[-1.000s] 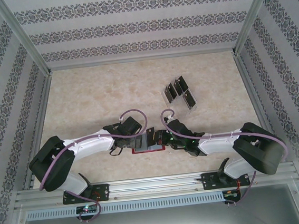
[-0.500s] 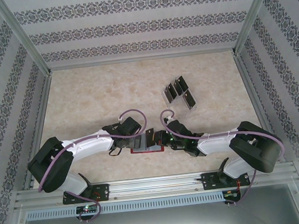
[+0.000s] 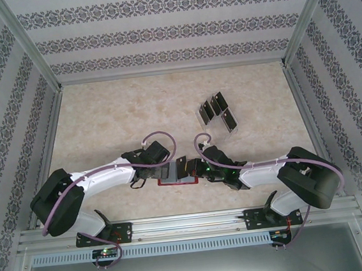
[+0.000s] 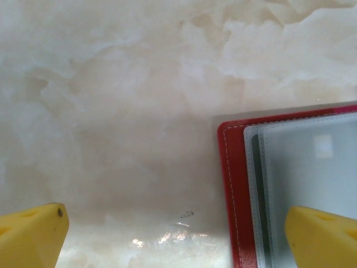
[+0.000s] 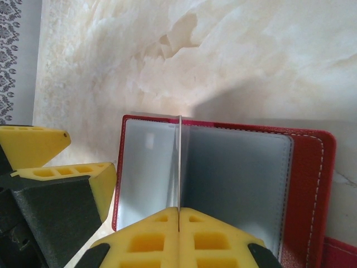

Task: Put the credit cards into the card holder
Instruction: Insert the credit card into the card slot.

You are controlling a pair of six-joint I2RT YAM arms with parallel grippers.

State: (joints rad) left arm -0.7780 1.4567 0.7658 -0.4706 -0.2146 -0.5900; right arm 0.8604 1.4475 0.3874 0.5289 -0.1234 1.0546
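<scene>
Card holder [image 3: 179,182] laid open at near centre, long axis left-right; credit card [image 5: 179,162] pinched upright by closed right fingers [image 5: 145,240], left fingers [image 4: 33,234] held wide at left edge. Other credit cards [image 3: 217,114] clustered far-right, nearer right arm [image 3: 267,169].

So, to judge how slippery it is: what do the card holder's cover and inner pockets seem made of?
Card holder cover: red, finely grained, pale edge stitching, so likely leather or imitation. Pockets: frosted grey, translucent, faintly glossy, probably soft plastic sheet.
</scene>
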